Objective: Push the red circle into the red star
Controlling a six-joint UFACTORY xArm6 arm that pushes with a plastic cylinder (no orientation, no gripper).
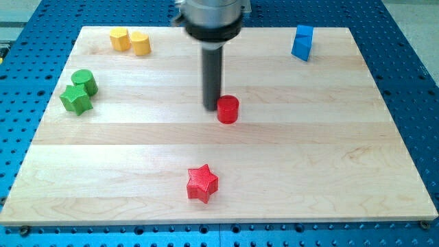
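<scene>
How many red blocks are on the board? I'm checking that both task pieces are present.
2. The red circle sits near the board's middle, just right of my tip; the red star lies below it, near the view's bottom. None seems hidden.

one raised view looks down across the board (384,158).

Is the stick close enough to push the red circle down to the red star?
Probably yes. My tip sits right beside the red circle, on its upper left, seemingly touching it. The board between the circle and the red star holds no other blocks, so the way looks free.
</scene>
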